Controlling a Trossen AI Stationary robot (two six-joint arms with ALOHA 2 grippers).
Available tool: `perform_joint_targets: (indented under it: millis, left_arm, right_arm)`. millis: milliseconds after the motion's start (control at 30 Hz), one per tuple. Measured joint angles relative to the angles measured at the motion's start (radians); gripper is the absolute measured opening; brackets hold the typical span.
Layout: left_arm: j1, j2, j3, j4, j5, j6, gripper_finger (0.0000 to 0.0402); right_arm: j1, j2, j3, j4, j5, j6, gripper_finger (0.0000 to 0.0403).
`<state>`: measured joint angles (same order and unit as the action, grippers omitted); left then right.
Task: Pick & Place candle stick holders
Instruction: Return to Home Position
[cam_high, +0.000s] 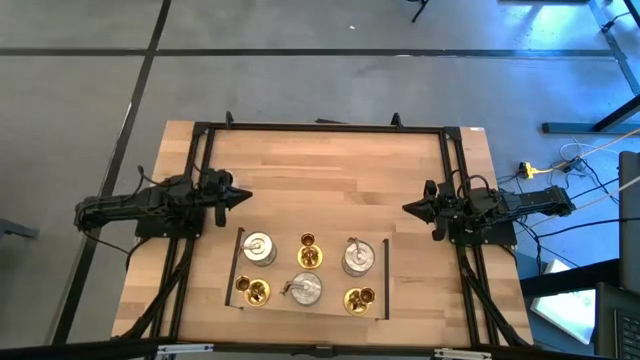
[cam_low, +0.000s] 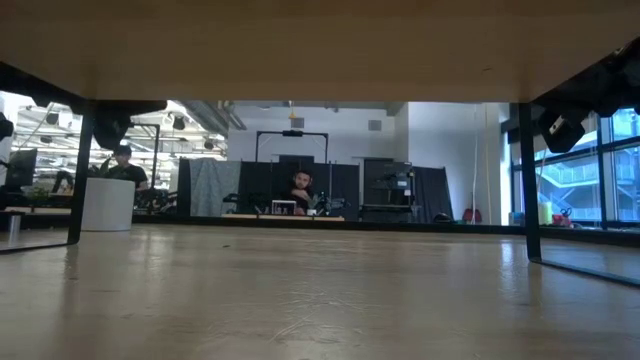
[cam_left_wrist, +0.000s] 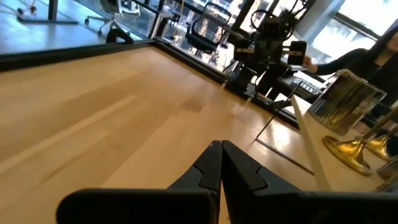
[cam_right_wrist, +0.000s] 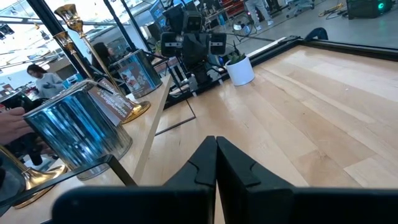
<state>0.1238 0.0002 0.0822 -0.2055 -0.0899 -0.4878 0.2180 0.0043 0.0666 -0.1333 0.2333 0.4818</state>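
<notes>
Three candle stick holders and three metal cans stand on a raised wooden shelf near the table's near edge. The three squat silver cans are at the far left (cam_high: 259, 249), far right (cam_high: 358, 257) and near middle (cam_high: 305, 289). The three gold holders are at the far middle (cam_high: 309, 252), near left (cam_high: 252, 291) and near right (cam_high: 360, 299). My left gripper (cam_high: 246, 196) is shut and empty at the table's left side, pointing right. My right gripper (cam_high: 406, 208) is shut and empty at the right side, pointing left. Both are apart from the holders.
A black frame (cam_high: 320, 128) runs along the table's far edge and sides. The bare wood (cam_high: 320, 175) between the grippers and the far edge is open. In the room beyond, people sit at desks (cam_low: 300, 188).
</notes>
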Motion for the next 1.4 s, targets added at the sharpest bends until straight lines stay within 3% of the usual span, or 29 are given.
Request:
perform_joint_targets:
  millis: [267, 1400]
  left_arm:
    - [0.000, 0.000, 0.000, -0.001, 0.063, -0.076, 0.0003]
    - [0.000, 0.000, -0.001, -0.001, 0.057, -0.075, 0.0006]
  right_arm:
    - [0.000, 0.000, 0.000, 0.000, 0.000, 0.000, 0.0006]
    - [0.000, 0.000, 0.000, 0.000, 0.000, 0.000, 0.0006]
